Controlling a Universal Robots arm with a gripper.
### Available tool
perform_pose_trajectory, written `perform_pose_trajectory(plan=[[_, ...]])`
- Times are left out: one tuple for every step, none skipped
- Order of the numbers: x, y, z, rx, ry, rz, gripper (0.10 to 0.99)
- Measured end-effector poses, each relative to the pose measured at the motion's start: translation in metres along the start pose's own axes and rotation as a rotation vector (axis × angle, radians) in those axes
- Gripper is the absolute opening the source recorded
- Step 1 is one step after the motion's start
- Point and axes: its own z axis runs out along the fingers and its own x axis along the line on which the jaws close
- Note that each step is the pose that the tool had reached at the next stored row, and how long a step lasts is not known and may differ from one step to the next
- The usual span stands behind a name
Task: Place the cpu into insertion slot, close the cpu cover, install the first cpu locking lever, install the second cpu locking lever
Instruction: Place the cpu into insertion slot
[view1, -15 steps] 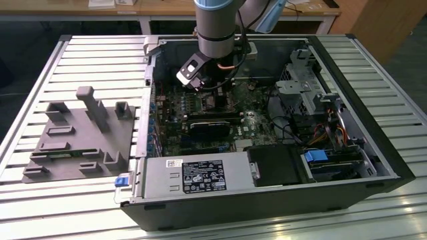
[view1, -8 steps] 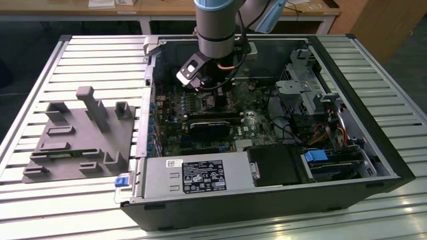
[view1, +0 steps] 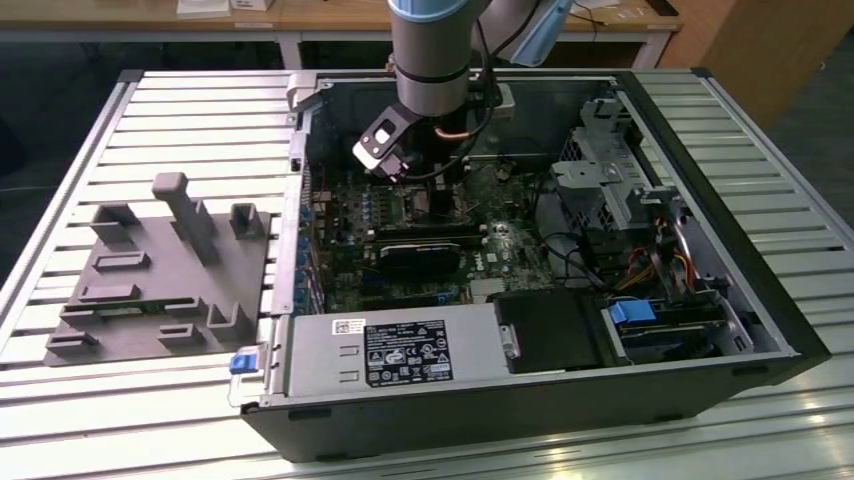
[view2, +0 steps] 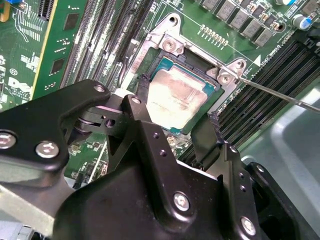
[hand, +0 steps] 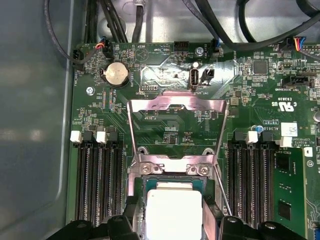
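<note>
**While the cover stands open, the cpu is at its slot**

Since the cover (hand: 175, 106) is tipped back off the slot (view2: 152, 47) and a thin lever rod (view2: 280, 95) is swung out to one side, the step in hand reads as the first one: getting the cpu (view2: 177, 97) into the slot. In both wrist views the gripper (view2: 175, 112) sits right over it, jaws set beside two opposite edges of the cpu and, as far as I can judge, open. The cpu lies inside the slot's silver rim, over the dark centre, its pale metal face up and a strip of its green edge showing. I cannot tell whether it is fully down on the contacts or just above them.

In the exterior view the arm (view1: 430, 60) reaches straight down into the open case (view1: 534, 420), which lies on its side on the slatted worktop (view1: 200, 100). The gripper is low over the upper middle of the board (hand: 90, 105). A grey fixture (view1: 147, 280) stands on the worktop at the exterior view's left, well apart from the work.

By my judgement, seating calls for the cpu to be level and square to the rim, with no sideways drag across the contacts. The cover's swing path passes where the jaws now stand, so closing it would need them clear.
</note>
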Motion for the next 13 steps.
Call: perform_pose_trajectory(plan=[[0.0000,0.0001,-0.0004,0.000,-0.0006,0.000,0.612],[0.0001,0.0001,-0.0007,0.000,-0.0013,0.000,0.612],[0.0001,0.0001,-0.0012,0.000,-0.0024,0.000,0.612],[0.0001,0.0002,-0.0018,0.000,-0.0034,0.000,0.612],[0.0001,0.0002,-0.0022,0.000,-0.0044,0.000,0.612],[0.0001,0.0002,-0.0023,0.000,-0.0048,-0.001,0.612],[0.0001,0.0002,-0.0023,0.000,-0.0051,-0.001,0.612],[0.0001,0.0002,-0.0023,0.000,-0.0054,-0.001,0.612],[0.0001,0.0002,-0.0023,0.000,-0.0057,-0.001,0.612],[0.0001,0.0002,-0.0023,0.000,-0.0058,-0.001,0.612],[0.0001,0.0002,-0.0023,0.000,-0.0062,-0.001,0.612],[0.0001,0.0002,-0.0023,0.000,-0.0064,-0.001,0.612],[0.0001,0.0002,-0.0023,0.000,-0.0066,-0.001,0.612]])
